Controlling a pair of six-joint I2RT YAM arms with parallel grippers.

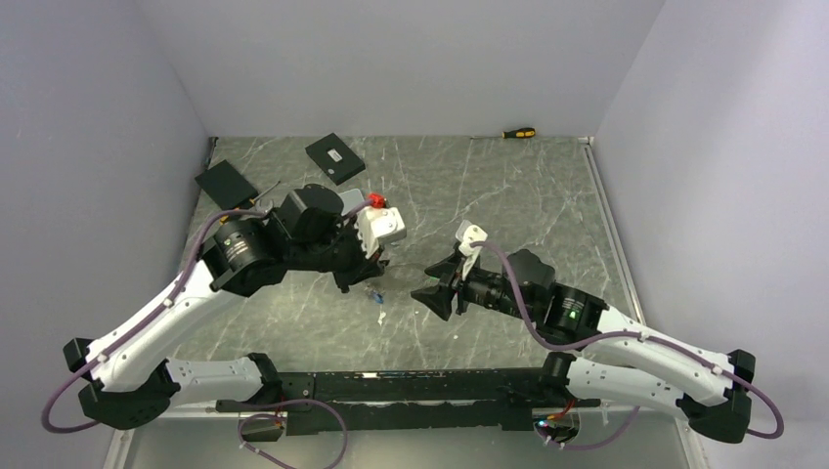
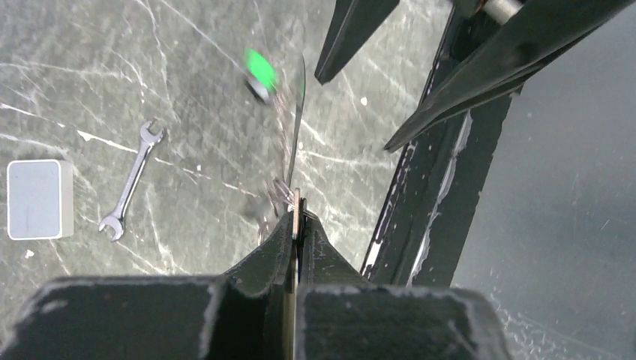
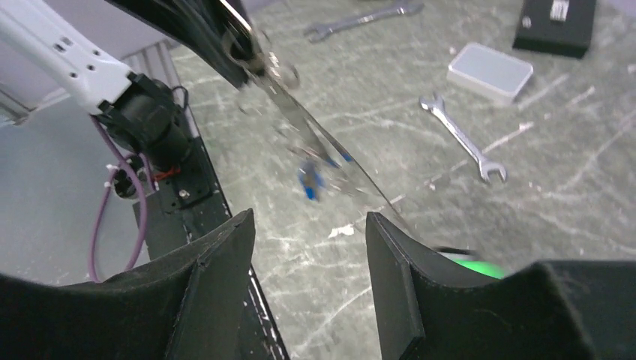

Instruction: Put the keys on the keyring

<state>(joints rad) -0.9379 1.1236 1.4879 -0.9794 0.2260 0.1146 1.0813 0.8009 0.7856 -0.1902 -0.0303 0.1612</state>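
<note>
left claw is clamped on the keyring; blurred keys dangle from the keyring; right claw, fingers apart, sits near the keyring; a wrench lies well apart from it

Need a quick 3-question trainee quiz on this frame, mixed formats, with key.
1. True or false: the left pincer is shut on the wire of the keyring.
2. The right pincer is: A) shut on a key, B) open and holding nothing, C) out of every view.
3. Fill in: in the left wrist view, the bright key tag beside the keyring wire is coloured ____.

Key: 1 true; 2 B; 3 green.
</note>
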